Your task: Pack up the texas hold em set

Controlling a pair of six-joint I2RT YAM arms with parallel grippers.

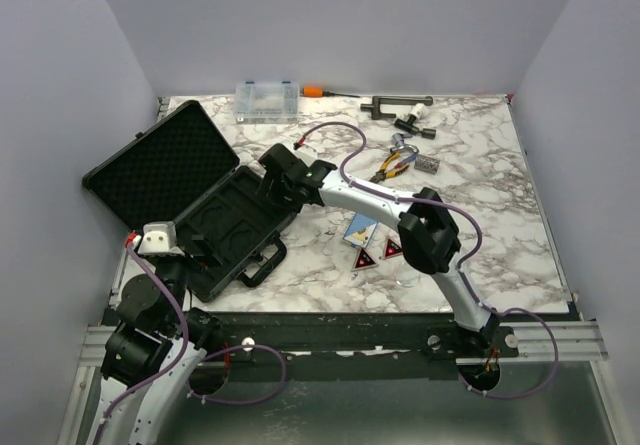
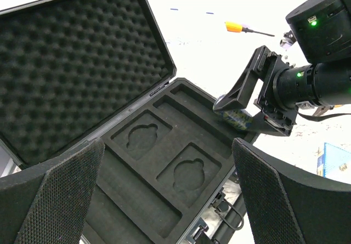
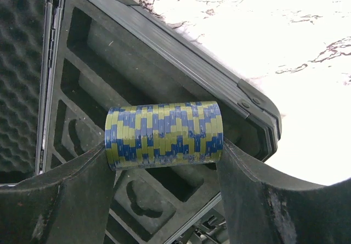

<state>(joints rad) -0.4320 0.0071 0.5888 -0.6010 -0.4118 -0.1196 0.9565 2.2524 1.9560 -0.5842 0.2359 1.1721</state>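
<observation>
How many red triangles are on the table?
2. One triangle lies right of the case, by the blue deck. The other triangle sits just right of it, against the right arm. The arm may hide more.

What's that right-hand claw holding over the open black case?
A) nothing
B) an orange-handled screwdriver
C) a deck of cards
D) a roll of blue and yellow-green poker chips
D: the right gripper clamps a stack of blue and yellow-green chips end to end, above the case's moulded tray.
</observation>
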